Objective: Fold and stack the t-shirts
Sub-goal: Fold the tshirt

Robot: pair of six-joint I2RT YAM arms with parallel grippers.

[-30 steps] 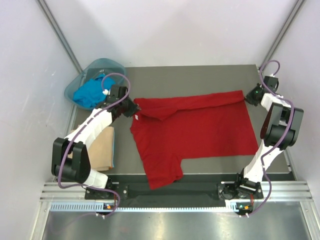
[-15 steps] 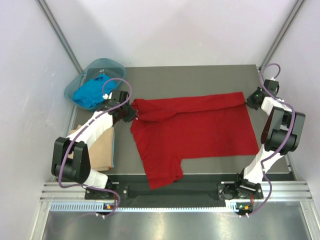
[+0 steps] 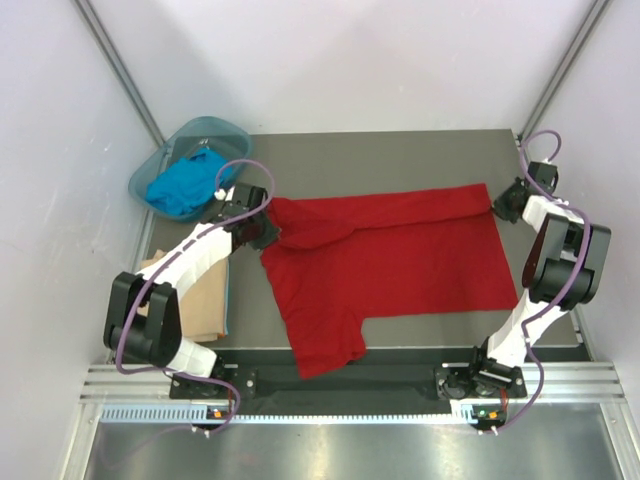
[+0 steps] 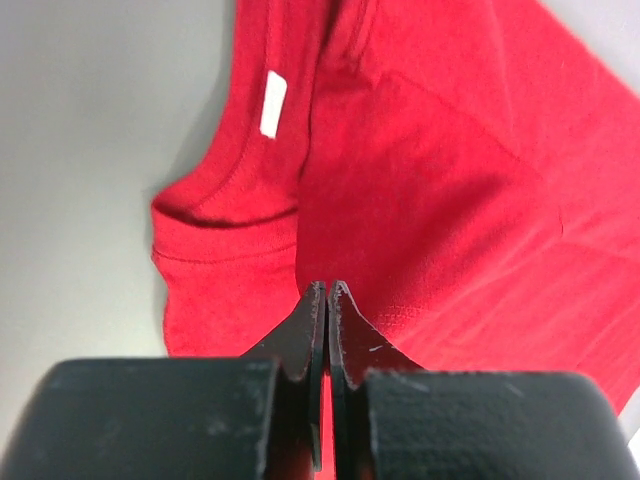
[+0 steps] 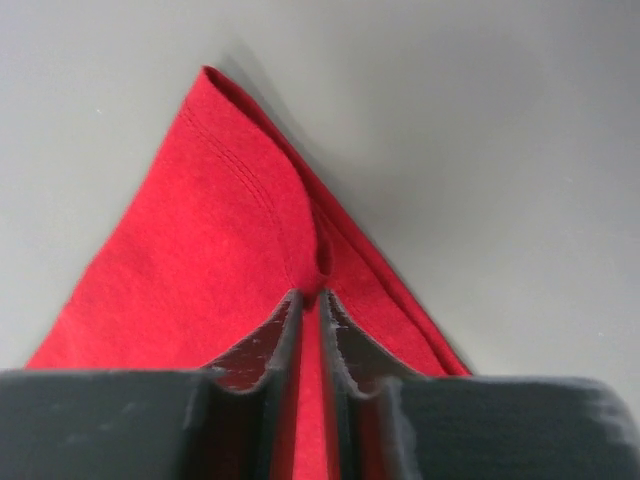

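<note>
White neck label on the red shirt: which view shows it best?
Left wrist: the label sits large and sharp inside the red shirt collar. The top view shows the whole shirt, but the label cannot be made out; the right wrist shows only a hem corner.

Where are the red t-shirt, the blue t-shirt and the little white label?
red t-shirt (image 3: 400, 262): top view, middle of its body.
blue t-shirt (image 3: 180, 188): top view, middle of the bunched cloth.
white label (image 4: 271, 103): left wrist view, centre of the label.

Bright, even overhead light, soft shadow beside red t-shirt (image 5: 200, 230), sharp focus
</note>
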